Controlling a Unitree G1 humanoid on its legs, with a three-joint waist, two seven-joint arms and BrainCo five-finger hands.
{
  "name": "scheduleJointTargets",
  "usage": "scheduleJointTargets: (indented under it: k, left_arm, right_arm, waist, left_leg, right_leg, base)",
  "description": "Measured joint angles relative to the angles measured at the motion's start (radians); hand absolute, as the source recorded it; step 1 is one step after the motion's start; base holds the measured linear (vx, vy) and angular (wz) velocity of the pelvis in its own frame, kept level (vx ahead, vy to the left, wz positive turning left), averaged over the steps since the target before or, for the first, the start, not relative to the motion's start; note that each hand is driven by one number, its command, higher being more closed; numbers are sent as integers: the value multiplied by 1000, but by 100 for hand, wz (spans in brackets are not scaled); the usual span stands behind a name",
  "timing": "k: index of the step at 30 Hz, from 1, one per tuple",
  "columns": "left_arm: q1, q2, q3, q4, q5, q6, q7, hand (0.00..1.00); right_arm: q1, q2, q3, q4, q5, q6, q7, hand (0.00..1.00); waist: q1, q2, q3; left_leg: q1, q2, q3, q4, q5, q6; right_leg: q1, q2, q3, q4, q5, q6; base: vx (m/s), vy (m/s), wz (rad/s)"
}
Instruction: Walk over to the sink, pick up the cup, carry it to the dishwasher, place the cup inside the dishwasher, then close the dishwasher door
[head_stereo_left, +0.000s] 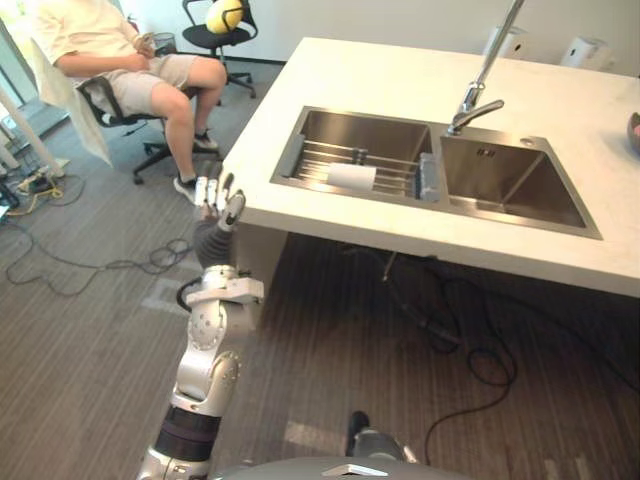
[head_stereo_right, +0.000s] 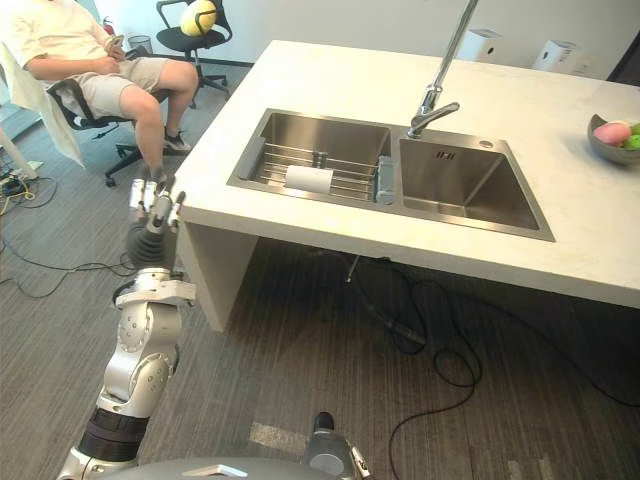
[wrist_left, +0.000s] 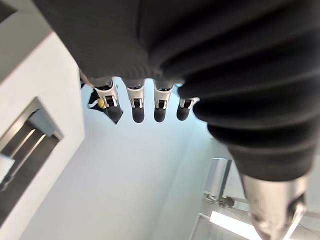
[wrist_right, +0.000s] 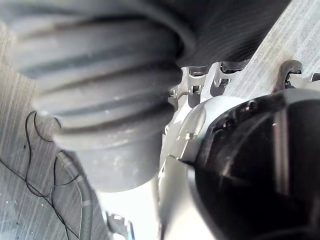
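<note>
Now our left hand (head_stereo_left: 217, 200), fingers straight and empty, hangs beside a corner of the surface (head_stereo_left: 380, 70); the cup (head_stereo_left: 351, 177) lies sideways on the rack (head_stereo_left: 335, 153) in the sink (head_stereo_left: 480, 165). Reaching across, we could clip that edge or set the cup rolling.

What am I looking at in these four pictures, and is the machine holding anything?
It is a walking humanoid robot. The two wide pictures come from cameras in its head, looking down; the other two from its wrists, very close. Its left hand is raised beside the white countertop, fingers straight, holding nothing. Its right hand shows in its own wrist picture, too close to read. A white cup lies on its side on the wire rack in the left basin of the steel double sink. A person sits nearby.
</note>
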Motion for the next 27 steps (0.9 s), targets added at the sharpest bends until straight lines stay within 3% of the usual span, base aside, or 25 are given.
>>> scheduleJointTargets:
  k: [2,3,4,5,6,7,8,9,12,13,15,16,17,20,24,27]
  left_arm:
    - [3,-11,16,10,-147,22,-26,0]
    - [-9,-11,30,11,-175,24,-31,0]
    - [-15,-25,56,11,-216,25,-28,0]
    - [-13,-33,83,10,-235,26,-26,0]
    - [-14,-39,104,9,-239,26,-26,0]
    - [-18,-36,116,5,-239,26,-27,0]
    - [-21,-24,122,-7,-238,32,-40,0]
    - [-17,-23,125,-53,-238,44,-53,0]
    - [-18,-20,98,-159,-237,61,-66,0]
    - [-17,-16,101,-188,-236,63,-72,0]
    - [-19,-18,113,-202,-235,72,-74,0]
    - [-12,-14,110,-197,-232,83,-77,0]
    - [-11,7,112,-192,-204,84,-77,0]
    - [-12,57,122,-191,-127,69,-73,0]
    - [-20,68,132,-192,-44,37,-70,0]
    - [-29,68,126,-192,-18,41,-75,0]
  right_arm:
    - [8,-11,-2,-3,-2,24,-6,0]
    - [7,-11,-1,2,-7,30,-7,0]
    - [18,-24,-2,1,-25,36,-6,0]
    - [20,-41,0,0,-42,33,-7,0]
    - [15,-52,2,7,-44,33,-8,0]
    - [17,-68,1,6,-43,33,-8,0]
    - [15,-80,2,1,-42,37,-10,0]
    - [8,-83,6,-11,-42,48,-14,0]
    - [-14,-100,39,-35,-58,58,-51,0]
    - [-22,-107,35,-36,-52,58,-48,0]
    - [-30,-123,22,-35,-41,62,-49,0]
    - [-28,-124,-2,-32,-31,62,-48,0]
    - [-28,-105,-22,-23,-25,48,-51,0]
    - [-39,-70,-61,15,-9,36,-54,0]
    - [-30,-58,-136,48,15,38,-55,0]
    - [-26,-50,-213,52,14,40,-67,0]
  waist:
    - [1,36,-24]
    - [0,25,-19]
    - [-7,50,2]
    - [6,66,19]
    - [23,64,40]
    - [27,75,50]
    - [29,78,52]
    - [37,78,51]
    - [76,76,52]
    - [90,73,51]
    - [88,88,41]
    - [75,98,17]
    - [59,63,-6]
    - [66,-17,-17]
    - [64,-18,-20]
    - [63,-9,-16]
  left_leg:
    - [-10,66,22,60,-11,-39]
    - [-69,87,32,191,-21,-21]
    - [-229,161,8,538,22,41]
    - [-313,195,-31,724,156,89]
    - [-349,197,-67,823,263,74]
    - [-370,193,-71,861,196,42]
    - [-390,183,-42,821,119,32]
    - [-401,163,-17,708,84,17]
    - [-412,112,-61,426,99,7]
    - [-399,90,-89,309,152,1]
    - [-368,83,-91,153,364,5]
    - [-340,86,-88,114,371,-9]
    - [-301,47,-79,47,339,-13]
    - [-271,-21,-26,-9,334,16]
    - [-256,-32,-18,23,284,34]
    - [-201,-33,-3,20,242,35]
  right_leg:
    - [-9,48,-57,66,-85,-29]
    - [1,59,-67,62,-103,-27]
    - [57,89,-101,30,-114,-49]
    - [118,107,-103,-4,-122,-56]
    - [173,100,-95,-23,-133,-60]
    - [227,95,-101,-38,-142,-56]
    - [284,83,-108,-62,-149,-55]
    - [335,82,-107,-100,-149,-55]
    - [378,76,-72,-127,-151,-55]
    - [391,62,-50,-128,-165,-37]
    - [417,57,-25,-131,-205,19]
    - [429,54,-15,-128,-232,42]
    - [423,16,-14,-114,-252,60]
    - [409,-56,12,-115,-245,65]
    - [423,-71,4,-103,-187,67]
    - [383,-95,-3,54,-178,61]
  base:
    - [219,-161,3]
    - [326,-231,25]
    - [387,-244,25]
    - [367,-243,12]
    - [411,-150,-3]
    - [410,-105,7]
    - [500,-140,12]
    - [403,-109,2]
    - [328,1,-43]
    - [287,86,-76]
    - [283,152,-61]
    - [349,249,-17]
    - [342,251,-12]
    - [209,156,-26]
    - [132,140,-6]
    - [51,110,-18]
